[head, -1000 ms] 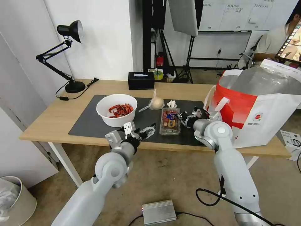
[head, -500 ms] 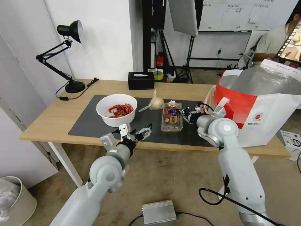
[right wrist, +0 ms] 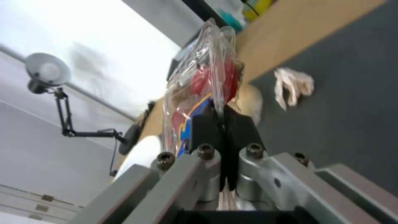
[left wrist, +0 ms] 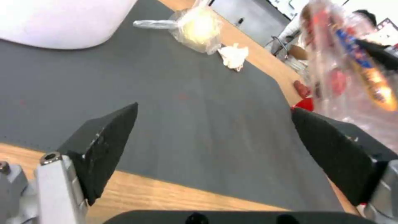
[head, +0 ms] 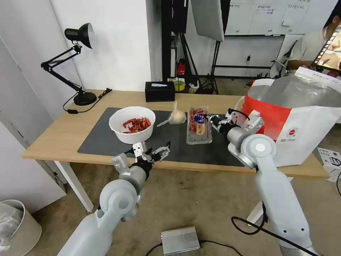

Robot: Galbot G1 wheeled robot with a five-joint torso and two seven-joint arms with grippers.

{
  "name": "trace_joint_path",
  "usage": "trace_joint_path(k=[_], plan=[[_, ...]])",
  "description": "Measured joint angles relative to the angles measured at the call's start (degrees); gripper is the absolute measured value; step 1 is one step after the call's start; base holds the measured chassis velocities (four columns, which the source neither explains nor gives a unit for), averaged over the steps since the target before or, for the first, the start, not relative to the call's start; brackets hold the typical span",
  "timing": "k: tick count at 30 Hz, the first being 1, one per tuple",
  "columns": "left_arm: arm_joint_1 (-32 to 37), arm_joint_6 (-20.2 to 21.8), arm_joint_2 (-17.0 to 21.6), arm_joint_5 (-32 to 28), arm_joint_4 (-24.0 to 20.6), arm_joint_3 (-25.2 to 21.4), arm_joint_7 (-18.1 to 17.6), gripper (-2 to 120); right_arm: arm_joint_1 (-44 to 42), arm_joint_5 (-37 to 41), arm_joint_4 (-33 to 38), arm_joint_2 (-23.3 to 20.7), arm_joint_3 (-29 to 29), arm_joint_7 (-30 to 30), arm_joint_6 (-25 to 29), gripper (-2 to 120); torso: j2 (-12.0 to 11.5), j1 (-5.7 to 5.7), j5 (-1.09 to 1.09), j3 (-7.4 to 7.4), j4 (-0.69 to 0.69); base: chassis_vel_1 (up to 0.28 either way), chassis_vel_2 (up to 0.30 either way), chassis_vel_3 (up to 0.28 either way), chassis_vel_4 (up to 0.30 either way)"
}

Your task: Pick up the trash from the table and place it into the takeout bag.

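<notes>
My right gripper [head: 214, 122] [right wrist: 219, 115] is shut on the edge of the clear plastic clamshell [head: 199, 124] [right wrist: 203, 77], holding it tilted above the dark mat [head: 99, 138], just left of the red-and-white takeout bag [head: 295, 121]. The white bowl of red scraps [head: 132, 124] and the knotted clear bag [head: 176, 116] [left wrist: 199, 28] rest on the mat. A crumpled white tissue [left wrist: 233, 56] [right wrist: 294, 84] lies near the mat's far edge. My left gripper [head: 156, 154] [left wrist: 213, 110] hangs open over the table's [head: 53, 138] front edge, holding nothing.
A black tissue box [head: 160, 91] sits at the table's back edge and a black desk lamp [head: 80, 64] at the back left. On the floor stand a white waste bin [head: 14, 227] at the left and a silver box [head: 180, 240] with cables.
My right gripper has raised the clamshell off the mat, almost straight up. My left arm has stayed almost still over the table's front edge.
</notes>
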Motion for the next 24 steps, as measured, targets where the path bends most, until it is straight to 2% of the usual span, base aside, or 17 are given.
trace_joint_path(k=[24], plan=[[0.6,-0.1,0.0,0.3,-0.4,-0.7,-0.2,100,0.6,-0.4,7.6,-3.6,5.4,0.5,4.0,0,0.0,0.0,0.0,0.0,0.0,0.0,0.0,0.0,0.0]])
